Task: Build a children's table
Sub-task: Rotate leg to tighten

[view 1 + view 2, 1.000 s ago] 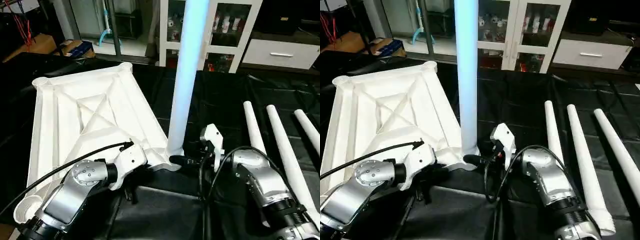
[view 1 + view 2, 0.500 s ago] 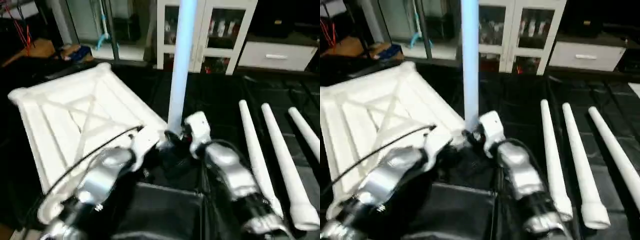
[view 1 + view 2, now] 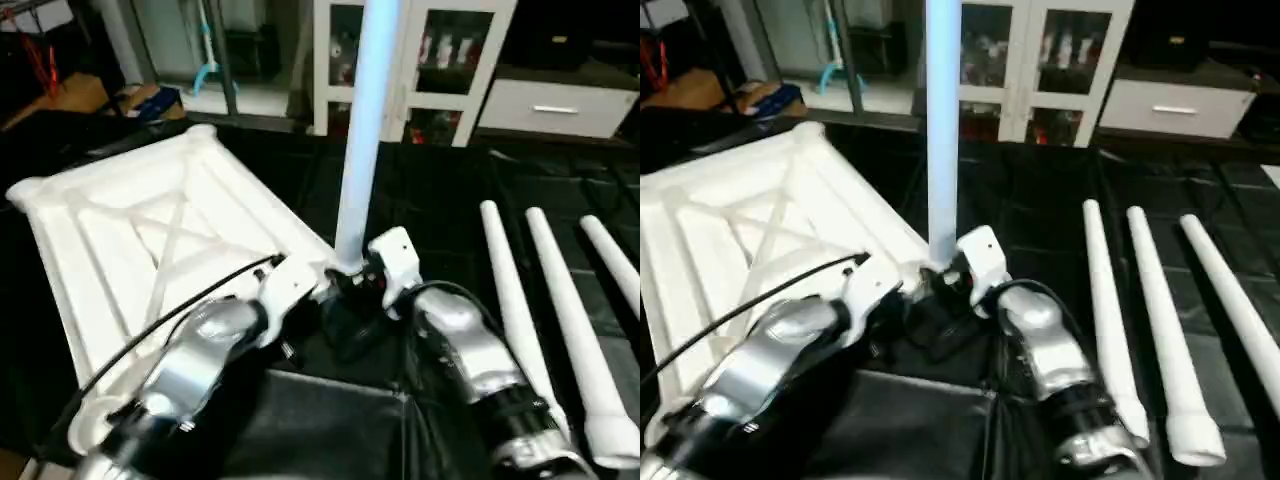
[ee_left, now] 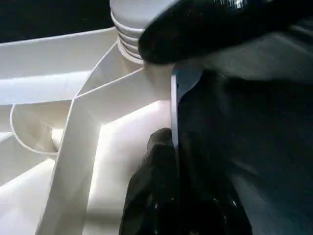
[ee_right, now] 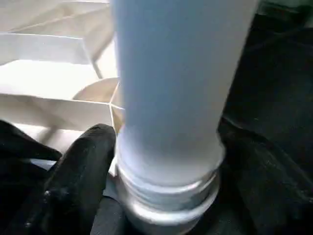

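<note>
at the lower left of the head view, the left gripper (image 4: 171, 196) has its black fingers pressed together on the thin near edge of the upturned table top (image 3: 130, 240). lower centre, the right gripper (image 3: 345, 285) straddles the base of the upright leg (image 3: 360, 130), fingers apart around it. that leg stands in the top's near corner socket, threads partly showing. at the right lie three loose legs (image 3: 555, 320) side by side on the black cloth (image 3: 440, 200). along the upper edge stands a white glass-door cabinet (image 3: 430, 60).
</note>
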Tool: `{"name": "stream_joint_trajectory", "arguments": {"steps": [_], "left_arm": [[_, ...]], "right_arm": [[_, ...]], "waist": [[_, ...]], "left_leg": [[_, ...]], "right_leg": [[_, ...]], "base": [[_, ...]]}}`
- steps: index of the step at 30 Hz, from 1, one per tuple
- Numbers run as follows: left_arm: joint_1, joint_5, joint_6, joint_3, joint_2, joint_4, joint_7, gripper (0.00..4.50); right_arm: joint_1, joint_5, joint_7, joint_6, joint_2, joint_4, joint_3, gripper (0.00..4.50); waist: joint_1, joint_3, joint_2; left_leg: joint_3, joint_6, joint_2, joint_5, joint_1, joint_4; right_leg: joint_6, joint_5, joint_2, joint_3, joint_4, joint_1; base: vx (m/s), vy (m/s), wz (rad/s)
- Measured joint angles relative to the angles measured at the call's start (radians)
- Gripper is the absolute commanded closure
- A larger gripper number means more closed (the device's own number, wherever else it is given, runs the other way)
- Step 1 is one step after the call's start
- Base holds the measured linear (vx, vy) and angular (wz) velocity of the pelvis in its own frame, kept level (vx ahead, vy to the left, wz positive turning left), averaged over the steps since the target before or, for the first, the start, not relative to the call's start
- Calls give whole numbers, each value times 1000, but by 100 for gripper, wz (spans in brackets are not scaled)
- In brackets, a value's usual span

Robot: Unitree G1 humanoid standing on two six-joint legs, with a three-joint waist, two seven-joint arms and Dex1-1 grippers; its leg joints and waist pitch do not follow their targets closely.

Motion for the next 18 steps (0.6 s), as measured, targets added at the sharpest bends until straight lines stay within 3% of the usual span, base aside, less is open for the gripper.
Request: {"name": "stream_joint_trajectory", "arguments": {"steps": [12, 18], "left_arm": [[117, -76, -46, 1, 128, -137, -156, 450], [117, -79, -46, 3, 131, -137, -159, 450]], "right_arm": [[44, 97, 399, 2, -205, -110, 36, 34], [52, 93, 406, 0, -191, -107, 39, 34]], "waist": [[3, 2, -3], [2, 2, -3]], "left_leg": [[0, 0, 0, 0, -1, 1], [0, -1, 0, -1, -1, 1]], "right_leg": [[0, 0, -1, 0, 0, 0], [0, 0, 0, 0, 1, 0]], "base": [[0, 0, 0], [0, 0, 0]]}}
